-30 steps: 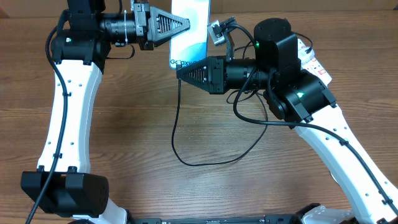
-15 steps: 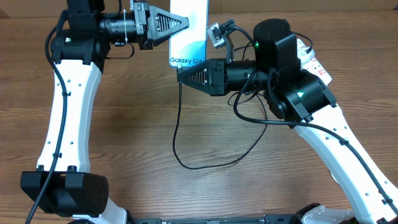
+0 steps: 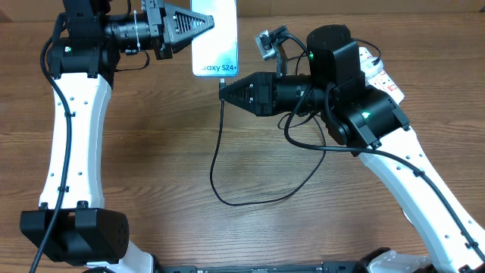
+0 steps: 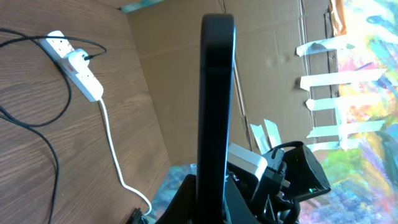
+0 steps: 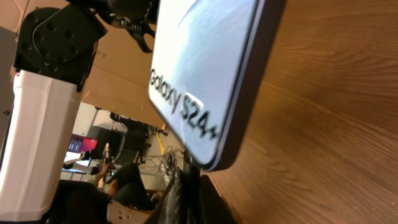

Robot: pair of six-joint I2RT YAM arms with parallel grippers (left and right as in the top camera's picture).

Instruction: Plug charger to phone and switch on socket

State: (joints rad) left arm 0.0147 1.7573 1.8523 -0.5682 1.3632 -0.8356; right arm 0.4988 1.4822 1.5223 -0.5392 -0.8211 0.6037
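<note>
The right gripper (image 3: 223,89) is clenched on the charger (image 3: 220,114) just behind its tip. The tip is just short of the short "Galaxy S24+" edge of the phone (image 3: 214,42) directly ahead of the fingers, and the cable loops back beneath that arm. The left gripper (image 3: 209,21) grasps the phone by its long side; the socket (image 4: 79,67) lies well beyond it.
</note>
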